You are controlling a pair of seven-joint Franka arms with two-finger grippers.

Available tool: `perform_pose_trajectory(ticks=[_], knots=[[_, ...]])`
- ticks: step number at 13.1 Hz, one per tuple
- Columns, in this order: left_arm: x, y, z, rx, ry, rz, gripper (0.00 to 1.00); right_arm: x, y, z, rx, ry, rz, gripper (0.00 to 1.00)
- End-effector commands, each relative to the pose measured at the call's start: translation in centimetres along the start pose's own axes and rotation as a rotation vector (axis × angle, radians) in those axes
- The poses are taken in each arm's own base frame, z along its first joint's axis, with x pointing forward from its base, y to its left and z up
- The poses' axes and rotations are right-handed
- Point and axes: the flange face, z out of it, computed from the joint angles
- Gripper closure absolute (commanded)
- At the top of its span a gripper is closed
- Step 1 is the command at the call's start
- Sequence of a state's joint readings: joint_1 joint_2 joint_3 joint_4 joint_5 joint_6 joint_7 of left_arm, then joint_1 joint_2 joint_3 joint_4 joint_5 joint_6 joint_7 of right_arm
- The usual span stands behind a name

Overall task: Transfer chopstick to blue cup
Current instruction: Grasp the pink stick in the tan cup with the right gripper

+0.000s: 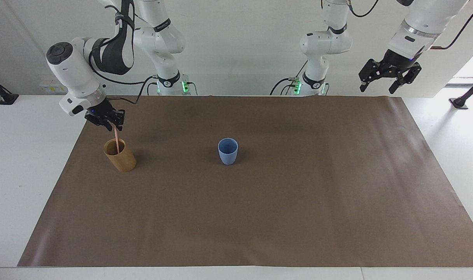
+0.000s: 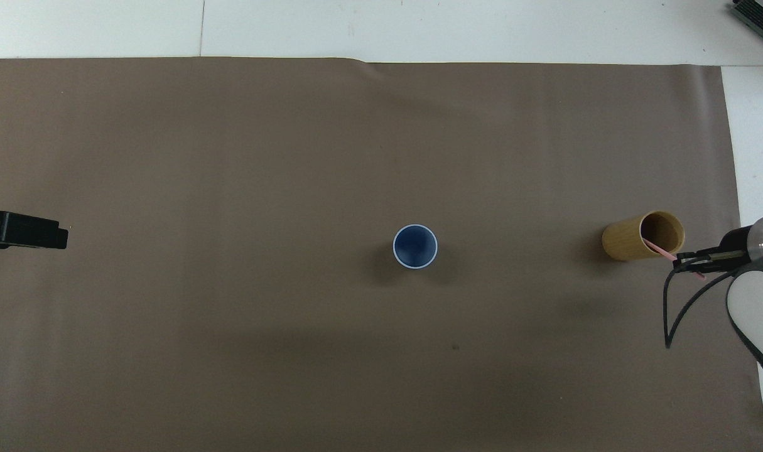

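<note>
Chopstick (image 1: 116,140) stands in the tan cup (image 1: 120,157), and our right gripper (image 1: 111,125) pinches its top.

We think this pink stick is light, thin and stiff, and it looks smooth, so it could slip or swing if we held it loosely. Its top end, sticking up out of the tan cup, is the only place to grab, and that is where our fingertips are squeezed shut. Our right arm bends down from above, with its gripper tipped over that cup at the right arm's end of the table. Our left gripper (image 1: 389,78) waits high up with its fingers spread wide, holding nothing. Our blue cup (image 1: 228,151) sits empty in the middle of the brown mat (image 1: 259,217), well apart from the tan cup.
</note>
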State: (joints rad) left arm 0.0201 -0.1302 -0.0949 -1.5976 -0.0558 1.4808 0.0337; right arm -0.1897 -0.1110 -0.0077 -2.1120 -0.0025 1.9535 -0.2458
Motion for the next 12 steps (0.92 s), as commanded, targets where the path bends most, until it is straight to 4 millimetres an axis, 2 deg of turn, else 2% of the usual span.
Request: perform_pose_trajectory(ticks=[1, 4, 6, 9, 12], knots=[[-1.2, -0.1, 0.0, -0.011, -0.054, 0.002, 0.0, 1.2, -0.1, -2.8, 0.008, 0.035, 0.025, 1.0], [-1.6, -0.1, -0.1, -0.013, -0.083, 0.001, 0.0, 1.6, -1.0, -6.8, 0.007, 0.043, 0.111, 1.0], [-1.6, -0.3, -0.1, -0.013, -0.085, -0.002, 0.0, 1.7, -3.3, -10.0, 0.003, 0.01, 0.156, 1.0], [-1.6, -0.2, -0.1, -0.013, -0.085, 0.0, 0.0, 0.9, -6.0, -12.0, -0.005, -0.063, 0.27, 1.0], [-1.6, -0.3, -0.1, -0.013, -0.085, 0.0, 0.0, 0.8, -8.8, -14.1, -0.082, -0.076, 0.28, 1.0]])
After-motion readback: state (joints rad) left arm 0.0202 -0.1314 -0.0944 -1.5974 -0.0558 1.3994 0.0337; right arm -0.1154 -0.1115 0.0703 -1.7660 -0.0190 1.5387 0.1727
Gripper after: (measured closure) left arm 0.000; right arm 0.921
